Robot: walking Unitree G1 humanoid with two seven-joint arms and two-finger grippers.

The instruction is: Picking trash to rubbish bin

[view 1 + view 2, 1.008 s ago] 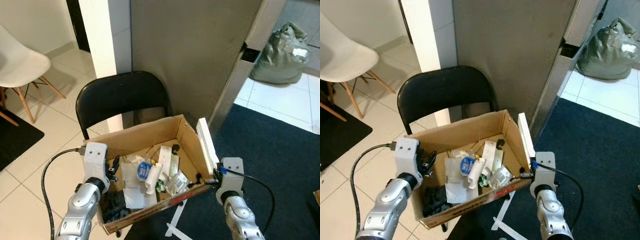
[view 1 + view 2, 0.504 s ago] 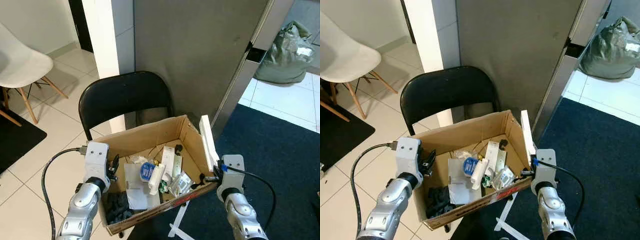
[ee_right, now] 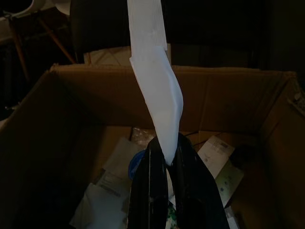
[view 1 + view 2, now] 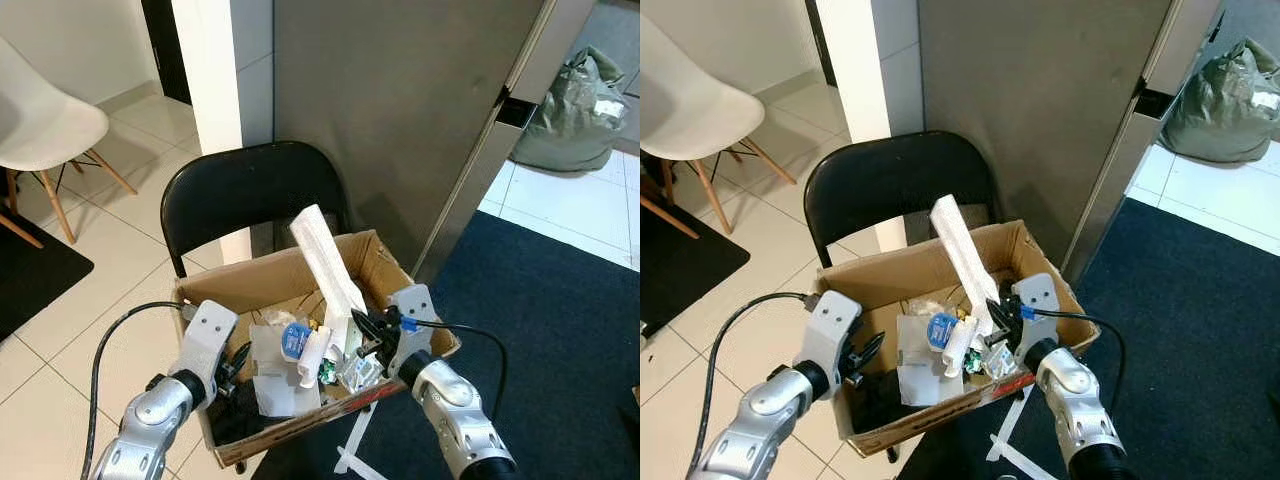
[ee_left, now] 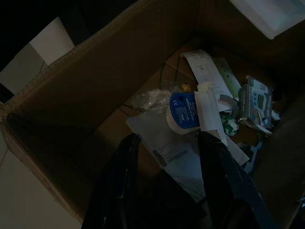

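A brown cardboard box (image 4: 262, 276) sits on a black folding chair (image 4: 250, 190) and holds paper, wrappers and a white item with a blue label (image 4: 291, 340). My right gripper (image 4: 364, 334) is over the box's right half, shut on the lower end of a long white strip (image 4: 324, 258) that slants up and away over the box. In the right wrist view the strip (image 3: 155, 81) rises from between the closed fingers (image 3: 150, 171). My left gripper (image 4: 236, 364) is at the box's left end, open; its wrist view shows its fingers (image 5: 125, 162) spread above the trash.
A white chair (image 4: 40, 120) stands on the tiled floor at far left. A grey panel (image 4: 400, 100) rises behind the chair. Dark carpet (image 4: 560, 300) lies to the right, with a grey-green bag (image 4: 575, 110) beyond it. A white strip (image 4: 350, 450) lies on the floor under the box.
My right gripper has swung from the box's right rim in over the box, tipping the white strip from lying along that rim to slanting upward. The left gripper has shifted lower and inward.
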